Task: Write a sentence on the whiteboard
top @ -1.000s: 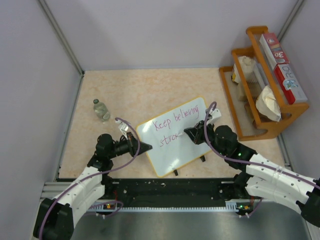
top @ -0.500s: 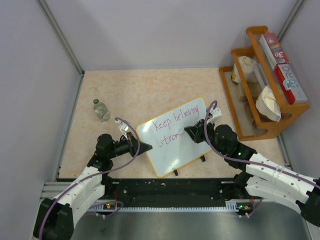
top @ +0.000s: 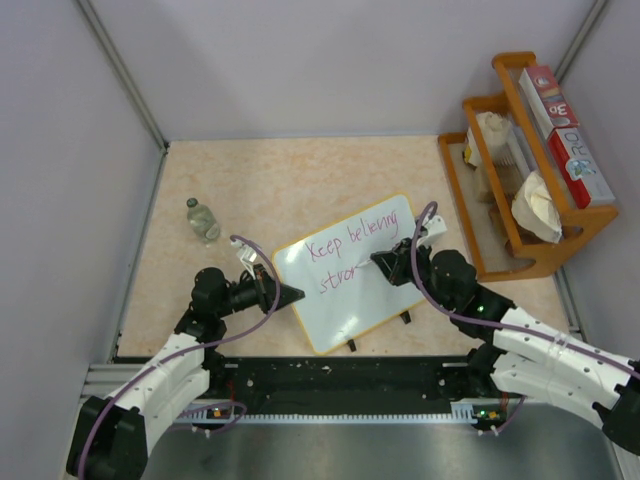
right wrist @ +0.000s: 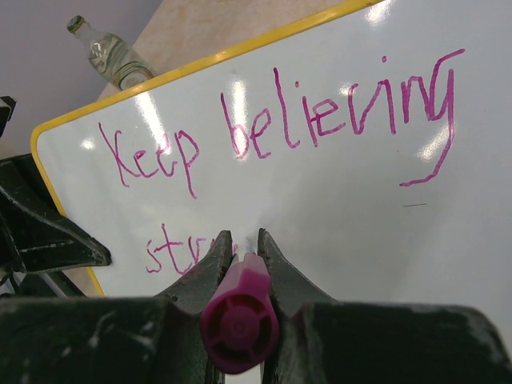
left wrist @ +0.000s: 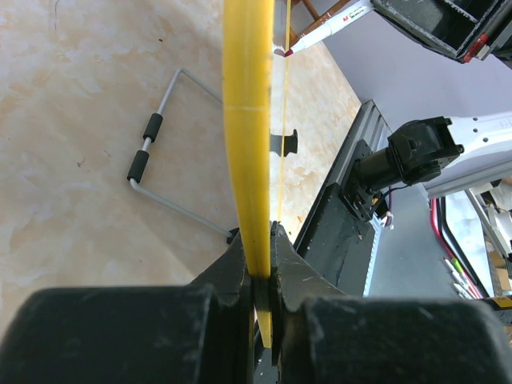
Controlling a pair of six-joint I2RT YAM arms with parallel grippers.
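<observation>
Left to right: a small glass bottle (top: 203,220) is standing on the table (top: 280,180), well apart from the work. The left arm (top: 170,370) is lying low and reaching rightward, its left gripper (top: 296,294) pinching the yellow rim of the whiteboard (top: 350,300) at its left edge, jaws closed down onto the rim, steadying the board, which is sitting mid-table between the two arms. The sentence (top: 350,243) is reading "Keep believing" above. Over the last second its second line has been lengthening by about one stroke past "stro", so the final word is judged part-written. The purple marker (right wrist: 238,320) is clamped tight in the right gripper (top: 383,263), its tip meeting the board just right of those letters as the gripper is creeping slightly rightward. The right arm (top: 530,350) is reaching in leftward, wrist angled at the board. A wooden rack (top: 520,268) is standing far right.
</observation>
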